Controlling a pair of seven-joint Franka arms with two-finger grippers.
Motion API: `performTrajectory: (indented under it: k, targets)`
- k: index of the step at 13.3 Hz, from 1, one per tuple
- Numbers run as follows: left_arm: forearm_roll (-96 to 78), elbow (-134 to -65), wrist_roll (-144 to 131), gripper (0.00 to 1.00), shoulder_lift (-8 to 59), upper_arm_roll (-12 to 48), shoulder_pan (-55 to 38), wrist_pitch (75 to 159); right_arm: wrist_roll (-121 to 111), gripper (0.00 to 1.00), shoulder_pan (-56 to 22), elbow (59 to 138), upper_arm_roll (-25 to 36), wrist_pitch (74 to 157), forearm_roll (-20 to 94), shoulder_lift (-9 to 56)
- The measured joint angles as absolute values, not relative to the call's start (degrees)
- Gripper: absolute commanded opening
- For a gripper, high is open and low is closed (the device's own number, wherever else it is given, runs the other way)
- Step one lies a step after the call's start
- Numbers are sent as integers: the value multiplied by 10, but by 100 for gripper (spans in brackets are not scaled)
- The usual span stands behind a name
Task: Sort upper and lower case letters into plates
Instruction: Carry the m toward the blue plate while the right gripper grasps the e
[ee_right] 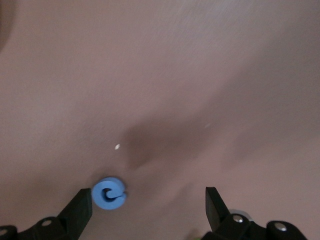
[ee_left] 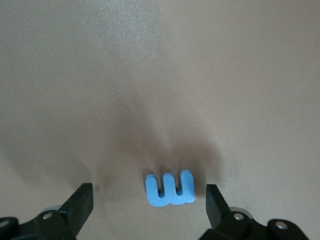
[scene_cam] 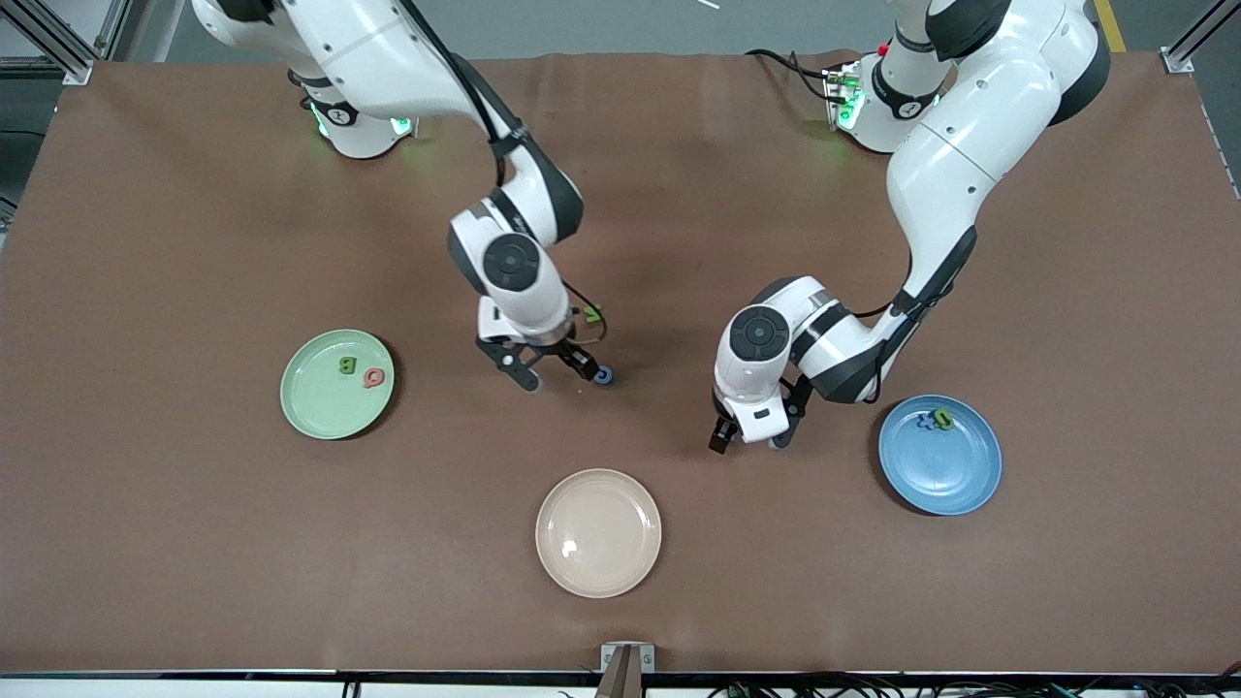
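Note:
My left gripper [scene_cam: 749,443] is open, low over the table between the beige plate and the blue plate [scene_cam: 955,475]. In the left wrist view a blue letter [ee_left: 170,189] lies flat between its open fingers [ee_left: 149,196]. My right gripper [scene_cam: 555,368] is open, low over the table. A round blue letter [scene_cam: 603,376] lies just beside one fingertip [ee_right: 82,202] and also shows in the right wrist view [ee_right: 109,193]. A green letter [scene_cam: 592,313] lies by the right wrist. The pale green plate [scene_cam: 320,407] holds a green B [scene_cam: 346,365] and a red letter [scene_cam: 374,377]. The blue plate holds two letters [scene_cam: 938,419].
A beige plate [scene_cam: 598,532] stands empty near the table's front edge, nearer to the front camera than both grippers. Both arms reach over the middle of the brown table [scene_cam: 194,242].

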State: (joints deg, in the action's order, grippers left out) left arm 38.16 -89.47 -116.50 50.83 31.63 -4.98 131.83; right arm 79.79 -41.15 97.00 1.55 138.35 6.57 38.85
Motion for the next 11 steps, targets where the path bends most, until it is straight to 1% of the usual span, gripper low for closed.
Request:
performTrajectory:
  k: [1,3,5,8,9,10,11]
  targets:
    - [382,-892,-1171,98,509,316,-50,1318,814,100,-418,946,16,1384,66,412]
    - [382,-886,-1173,97,512,316,-50,1318,840,99,-423,916,17,1384,66,439]
    - [382,-883,-1174,95,516,316,-50,1318,856,92,-423,899,18,1382,66,452]
    - [382,-881,-1176,82,523,309,-51,1318,860,81,-425,889,19,1381,63,463]
    - [382,-880,-1177,74,523,309,-52,1318,861,78,-426,887,19,1381,63,465]
    - [382,-879,-1177,62,523,309,-52,1318,861,74,-427,884,19,1380,62,467]
    - [382,-878,-1177,42,523,309,-52,1318,861,69,-428,881,19,1376,61,467]
